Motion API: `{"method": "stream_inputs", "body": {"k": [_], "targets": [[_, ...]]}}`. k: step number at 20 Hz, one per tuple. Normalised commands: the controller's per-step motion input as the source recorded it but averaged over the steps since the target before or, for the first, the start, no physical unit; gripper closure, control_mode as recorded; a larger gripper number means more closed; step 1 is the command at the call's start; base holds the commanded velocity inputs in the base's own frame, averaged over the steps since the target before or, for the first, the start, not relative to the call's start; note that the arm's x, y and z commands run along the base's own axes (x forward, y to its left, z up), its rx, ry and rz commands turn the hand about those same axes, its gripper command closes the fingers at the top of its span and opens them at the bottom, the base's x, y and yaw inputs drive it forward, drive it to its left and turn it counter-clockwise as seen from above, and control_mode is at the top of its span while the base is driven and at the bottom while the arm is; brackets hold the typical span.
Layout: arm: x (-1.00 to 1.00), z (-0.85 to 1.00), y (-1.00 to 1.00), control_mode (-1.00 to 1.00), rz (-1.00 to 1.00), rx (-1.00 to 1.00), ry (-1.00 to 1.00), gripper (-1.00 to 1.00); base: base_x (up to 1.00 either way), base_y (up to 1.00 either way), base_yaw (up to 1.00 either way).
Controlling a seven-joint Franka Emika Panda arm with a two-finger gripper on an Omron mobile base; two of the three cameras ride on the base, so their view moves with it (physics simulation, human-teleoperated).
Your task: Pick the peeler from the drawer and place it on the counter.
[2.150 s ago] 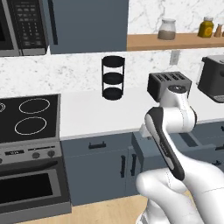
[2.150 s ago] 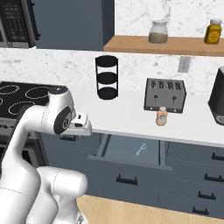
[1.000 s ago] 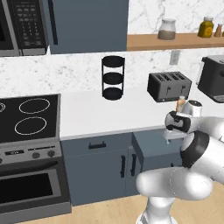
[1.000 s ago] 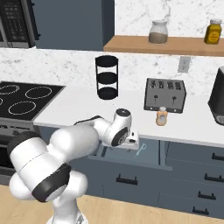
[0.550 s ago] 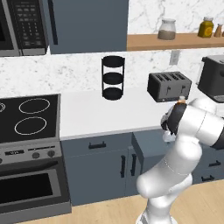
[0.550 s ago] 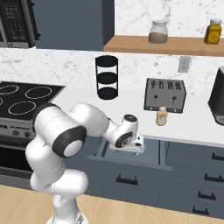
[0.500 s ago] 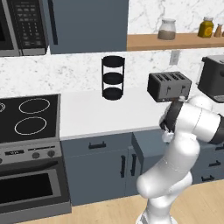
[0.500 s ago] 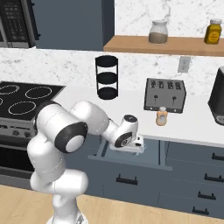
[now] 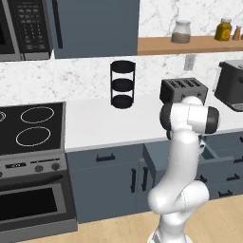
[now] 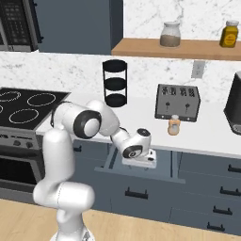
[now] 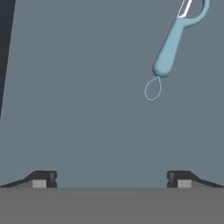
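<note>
In the hand view the drawer [image 11: 87, 109] floor lies bare from the two fingertips [image 11: 43, 178] at the bottom edge up to the peeler [image 11: 171, 46] in the upper right. A dark drawer wall closes off the upper left edge. In the right base view the counter [image 10: 141, 117] has open room between the black tiered rack [image 10: 115, 83] and the toaster [image 10: 178, 102], with a small jar [image 10: 174, 125] just beside the toaster's front.

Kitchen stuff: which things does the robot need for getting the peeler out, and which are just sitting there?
Needed:
- peeler, lying on the drawer floor
- drawer, pulled open
- counter, where it goes
- gripper, open, above the drawer floor, not touching the peeler

Just sitting there:
- toaster
- black rack
- small jar on the counter
- stove
- shelf jars
</note>
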Motion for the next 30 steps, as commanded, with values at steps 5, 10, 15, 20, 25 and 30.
{"method": "stream_inputs", "body": {"k": [5, 10, 15, 20, 25, 30], "targets": [[-0.2, -0.28, -0.13, -1.0, 0.07, 0.0, 0.18, -1.0, 0.0, 0.0, 0.0], [-0.96, -0.15, -0.02, -1.0, 0.14, 0.0, 0.27, -1.0, 0.0, 0.0, 0.0], [-1.0, 0.06, -0.04, -1.0, 0.18, 0.0, 0.03, -1.0, 0.0, 0.0, 0.0], [-0.99, 0.48, -0.05, -1.0, 0.21, 0.01, -0.09, -1.0, 0.0, 0.0, 0.0], [-0.44, 0.86, -0.08, -1.0, 0.14, 0.1, -0.27, -1.0, 0.0, 0.0, 0.0], [0.24, 0.28, -0.02, -1.0, 0.01, 0.13, -0.1, -1.0, 0.0, 0.0, 0.0]]}}
